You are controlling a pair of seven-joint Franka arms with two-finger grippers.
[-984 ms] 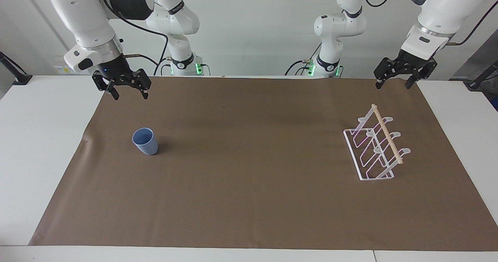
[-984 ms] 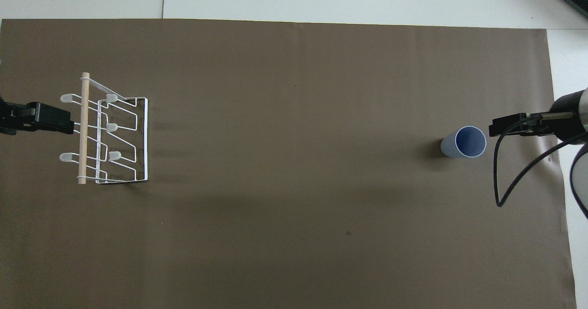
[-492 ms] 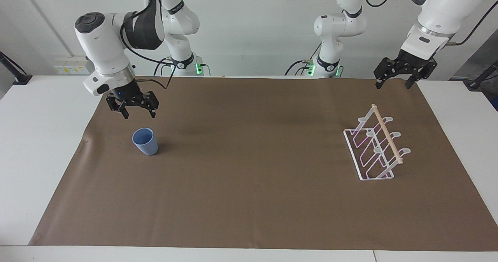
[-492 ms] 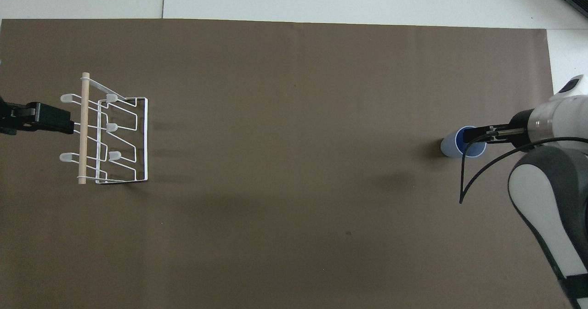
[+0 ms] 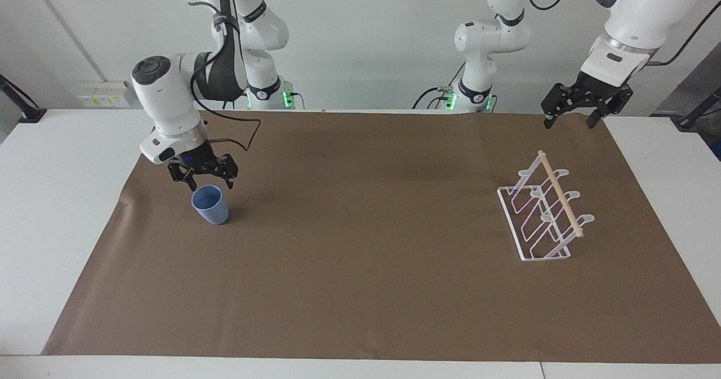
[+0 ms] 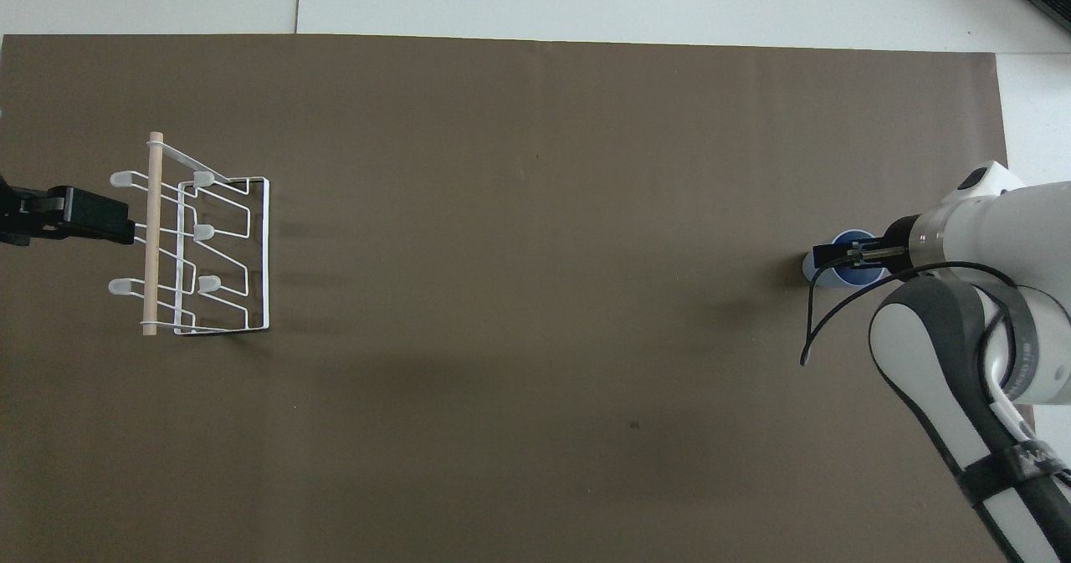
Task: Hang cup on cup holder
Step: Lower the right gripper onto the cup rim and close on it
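The light-blue cup [image 5: 211, 205] stands upright on the brown mat toward the right arm's end of the table. My right gripper [image 5: 210, 186] is open and hangs just over the cup's rim, one finger to each side; nothing is held. In the overhead view this gripper [image 6: 837, 254] covers part of the cup [image 6: 860, 275]. The white wire cup holder [image 5: 557, 193] with its wooden rod stands toward the left arm's end and holds nothing. My left gripper [image 5: 569, 124] is open and waits in the air over the mat's edge near the holder [image 6: 153, 237].
The brown mat [image 5: 366, 227] covers most of the white table [image 5: 56, 199]. A black cable [image 6: 816, 329] loops from the right wrist beside the cup. Both arm bases stand at the robots' edge of the table.
My right gripper has come straight down to just over the cup. The cup, the holder and the left arm have not moved.
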